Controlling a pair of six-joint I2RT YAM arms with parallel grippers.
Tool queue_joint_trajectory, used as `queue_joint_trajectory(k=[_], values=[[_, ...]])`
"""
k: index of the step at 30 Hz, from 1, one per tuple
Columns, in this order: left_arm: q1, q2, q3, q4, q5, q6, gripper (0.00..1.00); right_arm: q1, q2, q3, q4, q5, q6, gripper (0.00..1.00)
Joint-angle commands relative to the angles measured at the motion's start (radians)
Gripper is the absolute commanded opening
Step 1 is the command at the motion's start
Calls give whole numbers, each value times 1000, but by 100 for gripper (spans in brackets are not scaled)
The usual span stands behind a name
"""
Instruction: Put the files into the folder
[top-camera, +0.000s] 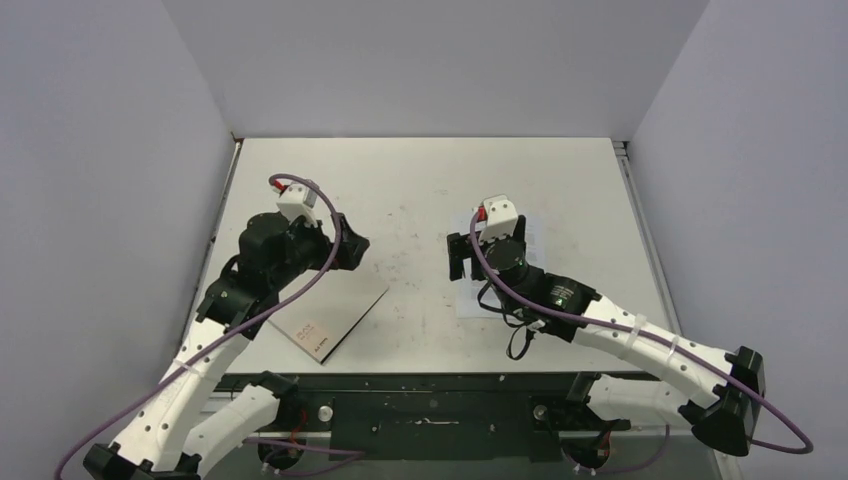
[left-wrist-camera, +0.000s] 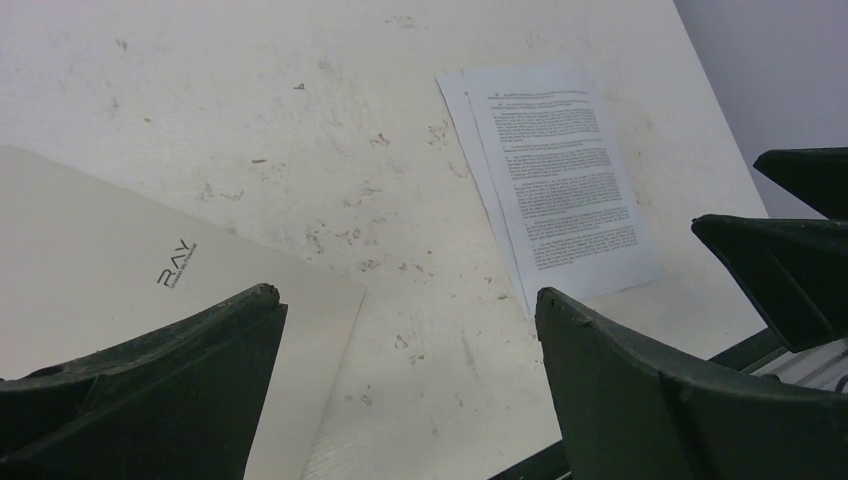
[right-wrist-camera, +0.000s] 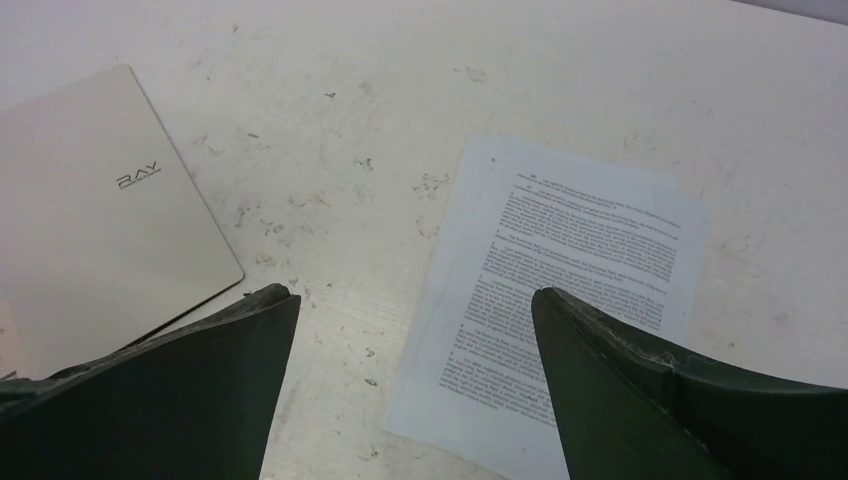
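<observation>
White worktop (top-camera: 420, 170), matte, worn. Small dark scuff marks (left-wrist-camera: 350, 235) and specks scattered over its middle, thinner toward its far edge. Plain grey back wall (top-camera: 430, 60) rises right behind the worktop's far edge. Left wall (top-camera: 100, 200) and right wall (top-camera: 750, 150), same grey, close off both of the worktop's sides. Thin metal strip (top-camera: 640, 230) runs along the worktop's right edge; a similar one on its left edge. Black mounting bar (top-camera: 430, 420) lies along the worktop's near edge, with round fittings on it.
</observation>
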Motion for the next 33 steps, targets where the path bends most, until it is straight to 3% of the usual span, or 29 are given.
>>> queue_joint_trajectory(k=[1,9,20,28,33], values=[[-1,-46,25,13,-62,27,96,2,-23,44,-2,84,-26,90],[-2,-66,28,-64,-230,28,96,2,-24,67,-45,101,-85,90],[6,-104,2,-268,-477,-200,96,-26,77,132,-107,-6,-117,90],[65,-84,-42,-321,-462,-344,96,-40,268,223,-108,-180,-82,90],[187,-53,-95,-304,-361,-391,96,-48,409,293,-76,-307,-43,90]])
